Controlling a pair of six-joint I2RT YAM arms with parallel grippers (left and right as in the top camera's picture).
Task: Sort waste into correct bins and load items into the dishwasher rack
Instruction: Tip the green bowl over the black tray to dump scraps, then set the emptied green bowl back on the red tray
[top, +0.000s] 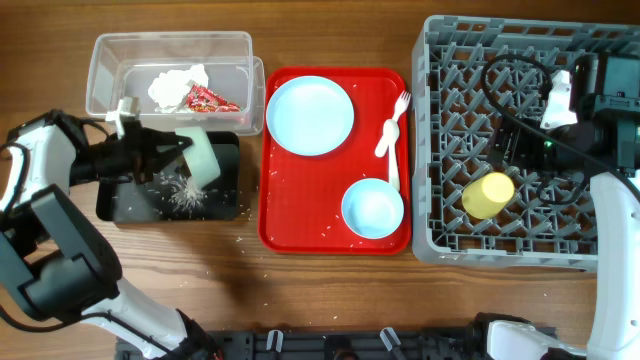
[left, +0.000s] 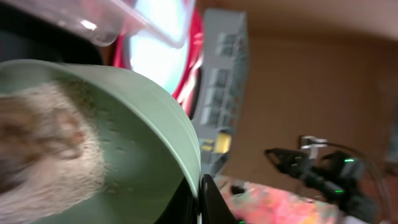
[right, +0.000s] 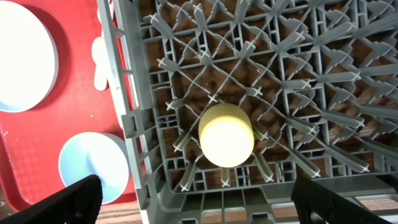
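Wooden table (top: 330, 300); left tool (top: 178, 150) clenched on tilted bowl (top: 207, 157) over black tub (top: 112, 207), right tool (right: 202, 202) released.

The yellow cup (right: 226, 135) sits among the pegs of the grey rack (right: 311, 74), its round end facing up, close to the rack's wall on the tray side. Brown worktop (right: 186, 78) shows through the grid. Just beside that wall lies the red tray (right: 74, 106), carrying a pale blue plate (right: 25, 56), a pale blue bowl (right: 93, 165) and part of a white fork (right: 99, 62). The right pincer (right: 202, 202) hangs above the rack, its dark fingertips (right: 68, 202) spread wide at the bottom corners.
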